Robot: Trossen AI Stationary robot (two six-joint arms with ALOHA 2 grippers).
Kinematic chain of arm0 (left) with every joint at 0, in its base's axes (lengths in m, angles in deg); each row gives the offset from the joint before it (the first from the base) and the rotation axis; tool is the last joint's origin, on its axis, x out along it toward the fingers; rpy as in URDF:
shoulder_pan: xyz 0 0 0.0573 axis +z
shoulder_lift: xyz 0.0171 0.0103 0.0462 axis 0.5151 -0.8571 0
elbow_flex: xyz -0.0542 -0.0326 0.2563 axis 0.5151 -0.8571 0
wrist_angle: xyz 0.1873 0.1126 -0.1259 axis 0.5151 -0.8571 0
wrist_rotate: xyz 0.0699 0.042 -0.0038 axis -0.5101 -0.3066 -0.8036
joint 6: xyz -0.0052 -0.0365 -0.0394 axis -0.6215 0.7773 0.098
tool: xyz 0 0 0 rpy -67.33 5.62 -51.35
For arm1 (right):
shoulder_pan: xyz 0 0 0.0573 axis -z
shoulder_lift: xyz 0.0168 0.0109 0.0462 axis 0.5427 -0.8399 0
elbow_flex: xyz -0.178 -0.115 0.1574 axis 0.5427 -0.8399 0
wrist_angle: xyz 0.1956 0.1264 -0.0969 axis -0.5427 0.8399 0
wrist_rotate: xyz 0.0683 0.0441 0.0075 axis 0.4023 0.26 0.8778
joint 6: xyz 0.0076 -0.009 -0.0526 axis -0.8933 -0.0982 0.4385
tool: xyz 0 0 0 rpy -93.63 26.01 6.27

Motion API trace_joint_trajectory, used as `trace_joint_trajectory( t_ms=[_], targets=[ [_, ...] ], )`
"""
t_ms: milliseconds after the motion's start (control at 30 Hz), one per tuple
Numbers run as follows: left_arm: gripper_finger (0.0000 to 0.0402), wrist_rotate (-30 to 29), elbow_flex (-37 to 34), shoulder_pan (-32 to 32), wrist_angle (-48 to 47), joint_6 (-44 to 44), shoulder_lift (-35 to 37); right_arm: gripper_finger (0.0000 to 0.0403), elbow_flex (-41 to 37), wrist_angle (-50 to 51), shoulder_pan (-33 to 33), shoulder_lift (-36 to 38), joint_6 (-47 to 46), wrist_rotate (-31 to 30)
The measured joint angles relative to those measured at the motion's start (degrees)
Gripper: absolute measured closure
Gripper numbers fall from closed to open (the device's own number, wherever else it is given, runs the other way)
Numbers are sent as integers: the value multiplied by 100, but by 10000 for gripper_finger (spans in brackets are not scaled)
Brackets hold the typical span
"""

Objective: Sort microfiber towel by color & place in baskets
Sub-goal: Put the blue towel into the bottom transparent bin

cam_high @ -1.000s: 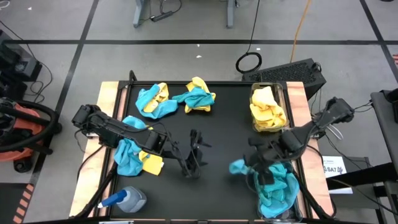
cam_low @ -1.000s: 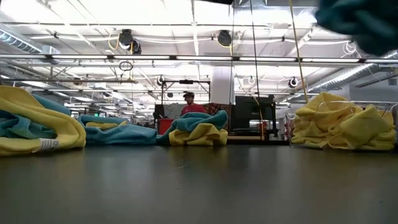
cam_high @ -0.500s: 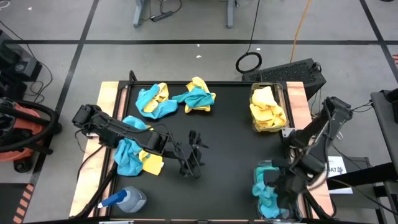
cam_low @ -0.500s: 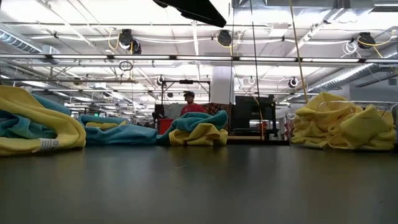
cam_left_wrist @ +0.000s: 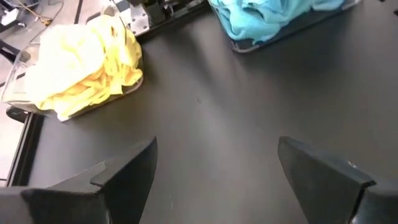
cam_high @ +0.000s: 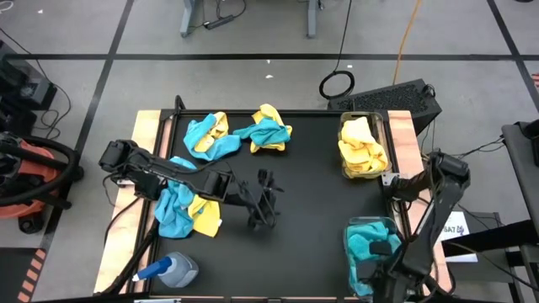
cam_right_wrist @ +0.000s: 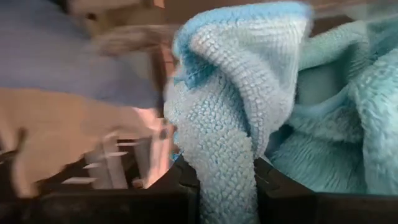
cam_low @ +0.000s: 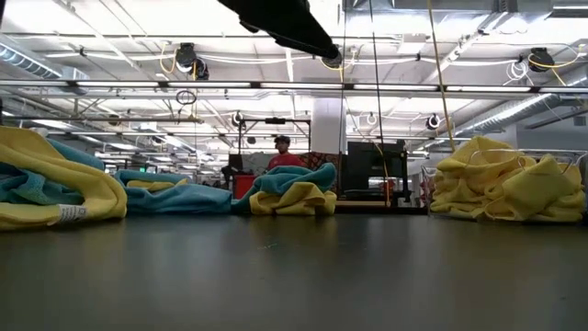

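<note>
Right gripper (cam_right_wrist: 217, 186) pinches a teal towel (cam_right_wrist: 230, 106) above the teal-filled basket (cam_high: 349, 252) (yellow basket (cam_high: 383, 126) beyond). Left gripper (cam_high: 263, 202) spread wide over bare bench (cam_high: 312, 177), mixed towels (cam_high: 187, 206) behind it.

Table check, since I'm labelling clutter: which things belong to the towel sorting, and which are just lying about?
Job:
teal towel pinched by right gripper
mixed towel piles
yellow basket
teal basket
left gripper, open

Lying about:
spray bottle
</note>
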Motion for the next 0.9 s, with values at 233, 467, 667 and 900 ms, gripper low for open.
trace_joint_trajectory(
  t_ms=[233,467,667,900],
  targets=[
    [64,37,0,28,140,-4,-1,360,-2,34,0,-623,319,24],
    [64,39,0,28,158,-2,-1,360,-2,-7,2,-920,560,157],
    [64,39,0,27,284,-7,-3,352,0,-11,2,-949,592,162],
    [64,39,0,27,278,-9,-3,298,-7,194,2,-715,148,162]
  ],
)
